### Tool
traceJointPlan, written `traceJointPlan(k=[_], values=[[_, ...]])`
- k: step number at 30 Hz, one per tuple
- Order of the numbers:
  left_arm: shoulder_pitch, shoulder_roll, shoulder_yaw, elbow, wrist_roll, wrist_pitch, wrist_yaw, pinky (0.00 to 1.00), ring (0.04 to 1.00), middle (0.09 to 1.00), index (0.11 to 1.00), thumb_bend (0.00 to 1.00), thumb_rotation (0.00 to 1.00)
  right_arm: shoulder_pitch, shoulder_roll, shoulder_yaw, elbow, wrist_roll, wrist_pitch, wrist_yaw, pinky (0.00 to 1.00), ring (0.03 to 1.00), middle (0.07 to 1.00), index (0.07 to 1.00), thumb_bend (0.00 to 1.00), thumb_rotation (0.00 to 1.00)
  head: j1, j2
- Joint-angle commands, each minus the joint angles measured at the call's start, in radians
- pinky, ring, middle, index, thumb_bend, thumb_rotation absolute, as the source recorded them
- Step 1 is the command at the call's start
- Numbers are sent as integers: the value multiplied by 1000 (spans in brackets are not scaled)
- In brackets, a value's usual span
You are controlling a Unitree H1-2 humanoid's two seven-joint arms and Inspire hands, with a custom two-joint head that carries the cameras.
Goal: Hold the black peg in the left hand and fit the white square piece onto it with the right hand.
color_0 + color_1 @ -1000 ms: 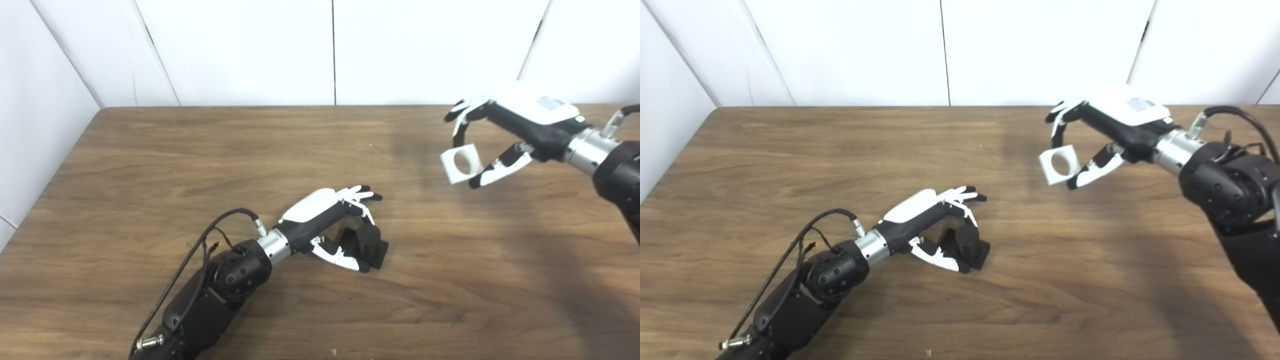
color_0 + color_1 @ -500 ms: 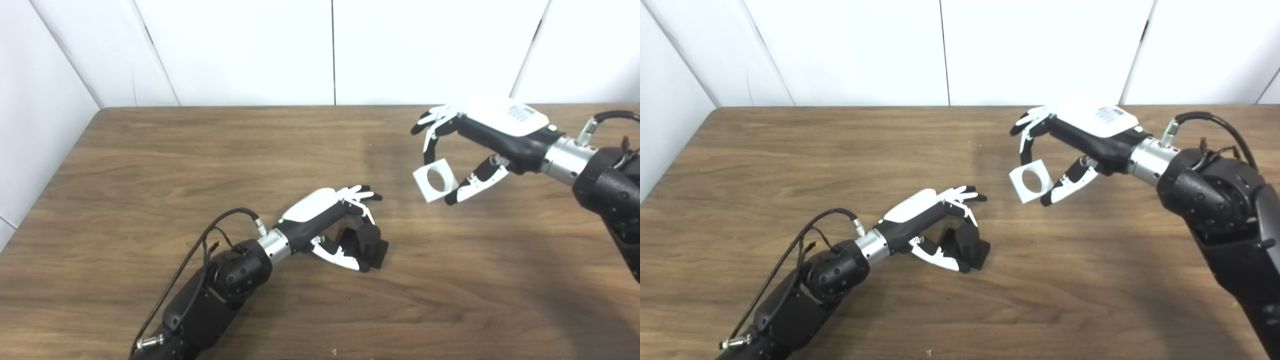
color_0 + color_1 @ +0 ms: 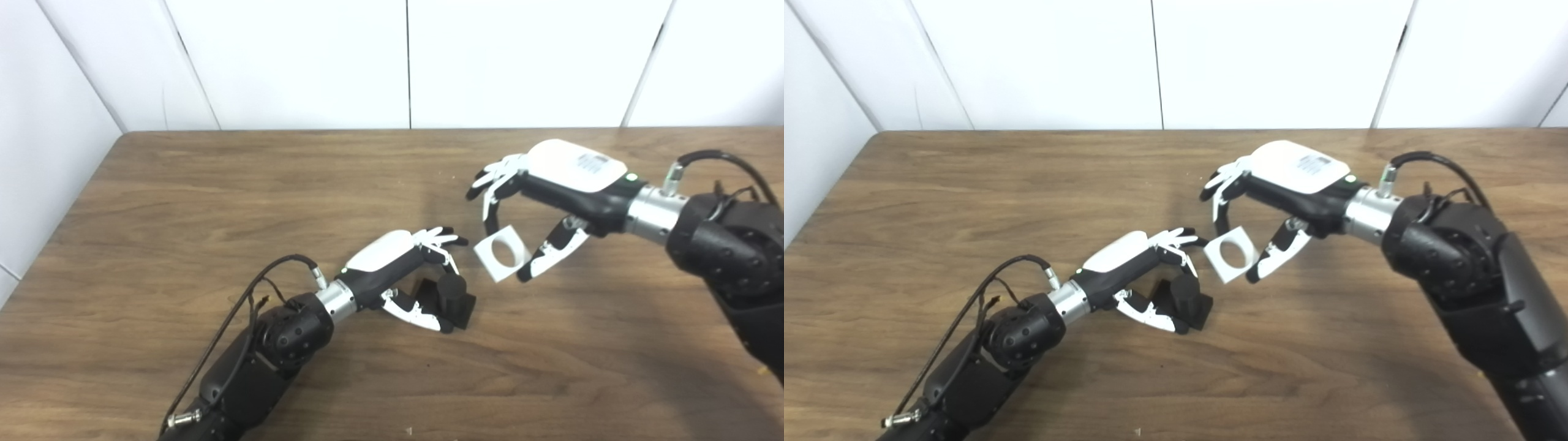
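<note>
The black peg, a short cylinder on a square base, rests on the wooden table near the middle. My left hand is shut on the black peg, thumb under its near side and fingers curled over the top. The white square piece with a round hole hangs tilted in the air just right of and above the peg. My right hand is shut on the white square piece, pinching it between fingers and thumb. A small gap separates the piece from the peg.
The brown wooden table meets white walls at the back and left. A black cable loops from my left wrist, and another cable arches over my right wrist.
My right hand has carried the white square piece leftward and down toward the peg. The left hand and the peg have stayed still.
</note>
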Motion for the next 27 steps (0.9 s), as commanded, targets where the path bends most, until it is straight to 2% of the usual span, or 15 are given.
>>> traceJointPlan(k=[1,10,18,27], values=[[23,14,-42,49,86,74,-60,999,1000,935,492,521,79,-51,6,-1,-29,1,-17,-2,876,869,803,479,520,141,1,2],[26,10,-43,45,88,77,-55,996,1000,935,491,521,80,-56,39,34,1,0,-50,4,859,865,800,478,521,141,8,7],[27,11,-44,44,91,76,-53,996,1000,935,491,521,80,-57,73,48,17,-1,-43,11,884,874,808,478,521,141,10,10],[29,13,-46,39,92,76,-54,992,1000,934,491,520,81,-58,103,65,45,-17,-50,4,867,867,804,479,520,142,10,13]])
